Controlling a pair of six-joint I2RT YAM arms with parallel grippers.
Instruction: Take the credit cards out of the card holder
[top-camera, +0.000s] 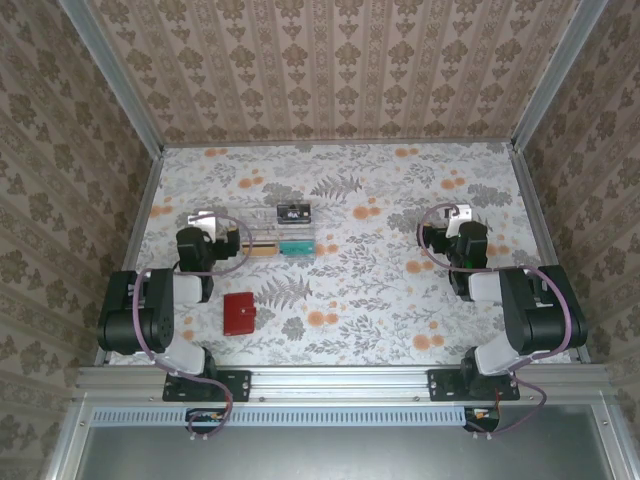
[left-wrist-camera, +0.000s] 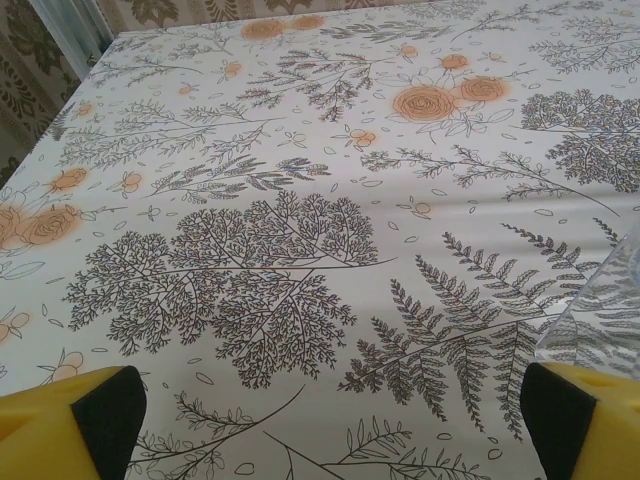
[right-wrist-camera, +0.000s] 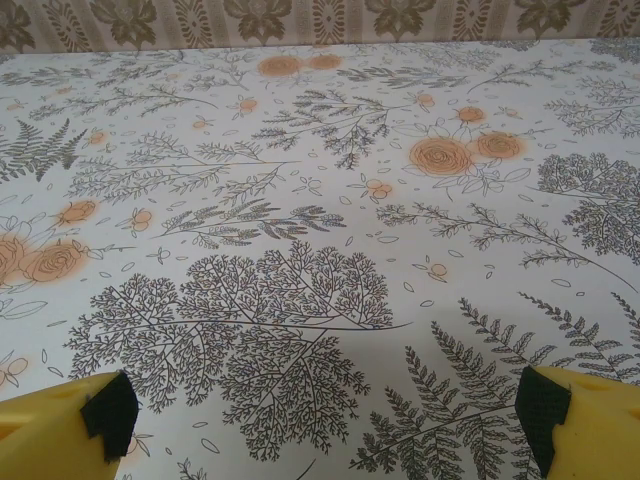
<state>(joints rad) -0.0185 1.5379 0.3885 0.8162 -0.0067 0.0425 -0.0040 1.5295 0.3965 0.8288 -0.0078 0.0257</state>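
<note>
Overhead, the table (top-camera: 400, 300) is a pale matte sheet printed with grey ferns and orange roses, lying flat. Metal rails (top-camera: 135, 225) run along its sides, and patterned wallpaper walls close off three sides.

Card holder (top-camera: 239, 313): flat red rectangle, folded shut, with a small tab on its right edge. It lies near-left on the table beside the left arm's elbow. There is open cloth to its right and beyond it.

Clear plastic tray (top-camera: 270, 240): long, glossy, see-through, with tan and teal pieces inside. A black card (top-camera: 293, 212) with pale print sits at its far edge; I cannot tell whether it is in the tray or just beside it.

Left gripper (top-camera: 203, 220) is at the tray's left end. In its wrist view (left-wrist-camera: 330, 415) the yellow fingers (left-wrist-camera: 50, 425) with black pads stand wide apart, with bare cloth between them. A clear tray corner shows at the right.

Right gripper (top-camera: 456, 214) is on the right half, well apart from card holder and tray. Its jaws are likewise spread wide (right-wrist-camera: 325, 415) over bare cloth.

A broad stretch of cloth lies free between the arms.
</note>
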